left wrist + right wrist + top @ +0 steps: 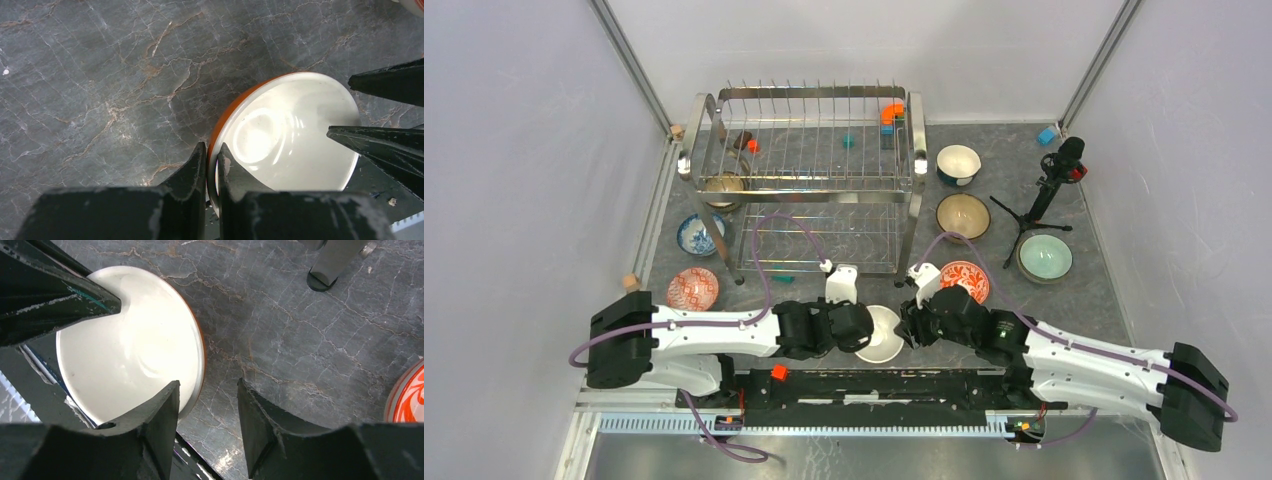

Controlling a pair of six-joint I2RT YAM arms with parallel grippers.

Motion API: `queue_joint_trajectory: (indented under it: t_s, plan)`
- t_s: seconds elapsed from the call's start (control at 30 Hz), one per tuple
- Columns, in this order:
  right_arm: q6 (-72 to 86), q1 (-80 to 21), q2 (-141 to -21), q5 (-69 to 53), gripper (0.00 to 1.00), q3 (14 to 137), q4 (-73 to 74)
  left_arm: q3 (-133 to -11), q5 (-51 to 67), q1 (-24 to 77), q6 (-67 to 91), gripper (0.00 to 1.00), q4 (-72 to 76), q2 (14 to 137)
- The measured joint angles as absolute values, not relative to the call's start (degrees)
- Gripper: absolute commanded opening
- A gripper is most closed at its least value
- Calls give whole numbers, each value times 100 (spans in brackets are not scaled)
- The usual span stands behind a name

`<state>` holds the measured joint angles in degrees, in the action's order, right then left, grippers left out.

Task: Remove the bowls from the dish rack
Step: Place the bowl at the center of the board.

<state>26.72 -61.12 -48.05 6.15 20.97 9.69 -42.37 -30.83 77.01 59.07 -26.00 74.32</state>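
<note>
Just in front of the dish rack point(804, 186), pinching the rim of the orange bowl point(882, 335) with left jaws, straddling the opposite rim with right jaws spread. Likely rigid, glazed, slippery, breakable; best gripped at the rim.

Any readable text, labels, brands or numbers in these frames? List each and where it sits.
None readable in any view.
orange bowl: plain white inside, no mark.
red-patterned bowl by the right arm, blue-patterned bowl: decoration only, no lettering.
dish rack: bare chrome, no label visible.
Arm housings: no print large enough to make out.
</note>
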Motion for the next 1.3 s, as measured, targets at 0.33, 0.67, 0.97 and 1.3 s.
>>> queue_joint_trajectory:
  t_s: [0.33,0.67,0.97,1.3]
  plan:
    - [2731,-6217,-5218,764,25,2281,923,-4237,-3089,7708,6235,2,-2543,7605]
    - [2867,-6250,-5446,915,0,2309,753,-4156,-3146,7738,6392,22,-2482,7636]
    - [2821,-6250,-5599,1013,0,2346,786,-4095,-3131,7765,6405,54,-2383,7618]
    - [2801,-6250,-5769,1173,0,2486,899,-3804,-3168,7765,6425,81,-2440,6919]
